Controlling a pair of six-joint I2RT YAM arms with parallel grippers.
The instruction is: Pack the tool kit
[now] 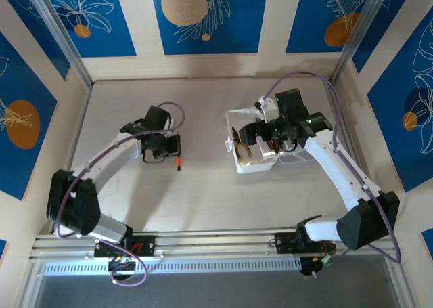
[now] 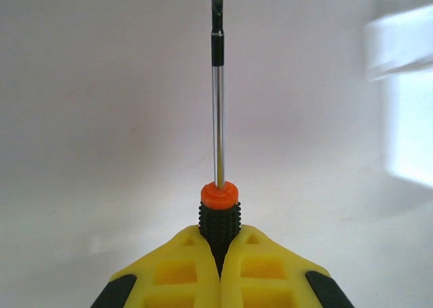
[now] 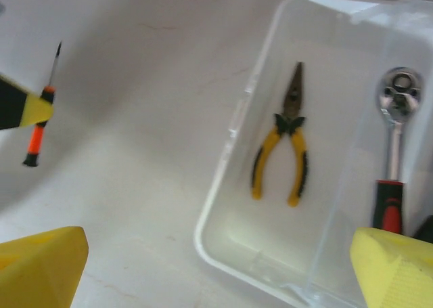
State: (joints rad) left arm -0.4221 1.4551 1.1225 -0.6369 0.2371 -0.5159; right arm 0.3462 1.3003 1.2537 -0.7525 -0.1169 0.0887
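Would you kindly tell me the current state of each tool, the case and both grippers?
left gripper: shut on the screwdriver's handle.
right gripper: open, holding nothing, above the case.
screwdriver: gripped by its handle, outside the case.
case: open.
pliers: closed, lying inside the case.
ratchet: lying in the case, beside the pliers.
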